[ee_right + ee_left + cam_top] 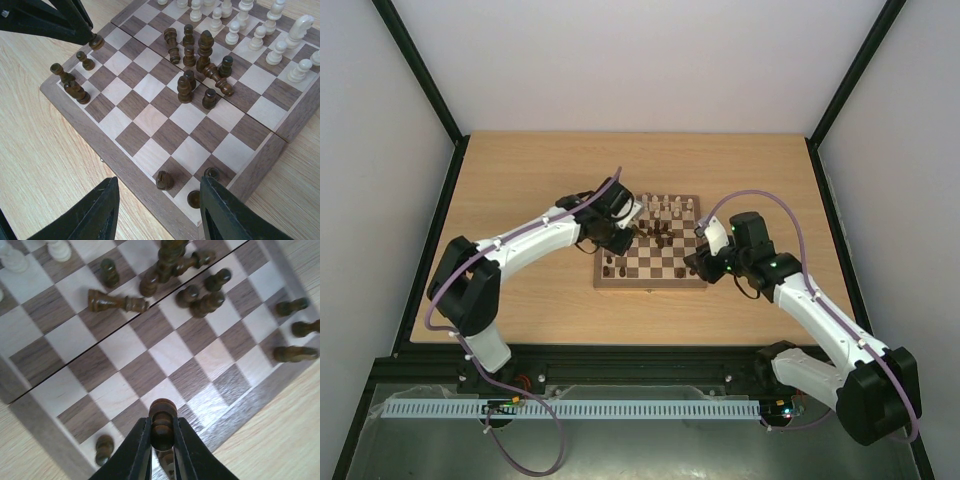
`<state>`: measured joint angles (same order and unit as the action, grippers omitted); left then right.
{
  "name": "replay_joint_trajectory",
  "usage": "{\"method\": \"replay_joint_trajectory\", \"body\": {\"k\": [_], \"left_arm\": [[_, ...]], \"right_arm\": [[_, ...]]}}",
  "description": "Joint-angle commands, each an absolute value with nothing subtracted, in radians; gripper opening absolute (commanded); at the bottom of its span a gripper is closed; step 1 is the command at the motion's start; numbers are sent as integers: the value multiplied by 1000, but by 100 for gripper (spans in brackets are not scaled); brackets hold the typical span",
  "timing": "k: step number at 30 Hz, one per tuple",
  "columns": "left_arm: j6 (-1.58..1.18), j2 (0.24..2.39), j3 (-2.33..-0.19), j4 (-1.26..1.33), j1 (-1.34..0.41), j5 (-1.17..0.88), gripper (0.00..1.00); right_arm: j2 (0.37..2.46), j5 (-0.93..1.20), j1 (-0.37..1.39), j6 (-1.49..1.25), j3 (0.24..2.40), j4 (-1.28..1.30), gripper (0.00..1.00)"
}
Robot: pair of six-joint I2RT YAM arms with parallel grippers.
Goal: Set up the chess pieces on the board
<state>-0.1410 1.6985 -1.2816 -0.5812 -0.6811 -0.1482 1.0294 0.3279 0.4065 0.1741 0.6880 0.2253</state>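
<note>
Board (pixel 650 284) centred on the table (pixel 520 190), near rows mostly bare squares; your left gripper (pixel 162 436) pinches a dark piece (pixel 162 421) over its left rim, your right gripper (pixel 159 200) gapes above its near right corner.

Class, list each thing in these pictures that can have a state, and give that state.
left hand, shut on a dark piece
right hand, open, holding nothing
board, unfolded, lying flat
pale pieces, upright along the far edge
dark cluster, bunched mid-board, partly upright
toppled dark piece, lying on its side
</note>
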Motion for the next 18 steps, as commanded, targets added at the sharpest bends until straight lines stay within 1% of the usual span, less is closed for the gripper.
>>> {"method": "replay_joint_trajectory", "body": {"k": [1, 18], "left_arm": [[-101, 1744, -1340, -706, -703, -25, 11], [-90, 1848, -1364, -742, -743, -26, 11]], "right_arm": [[1025, 346, 403, 173, 673, 212, 46], [1037, 350, 403, 186, 669, 214, 47]]}}
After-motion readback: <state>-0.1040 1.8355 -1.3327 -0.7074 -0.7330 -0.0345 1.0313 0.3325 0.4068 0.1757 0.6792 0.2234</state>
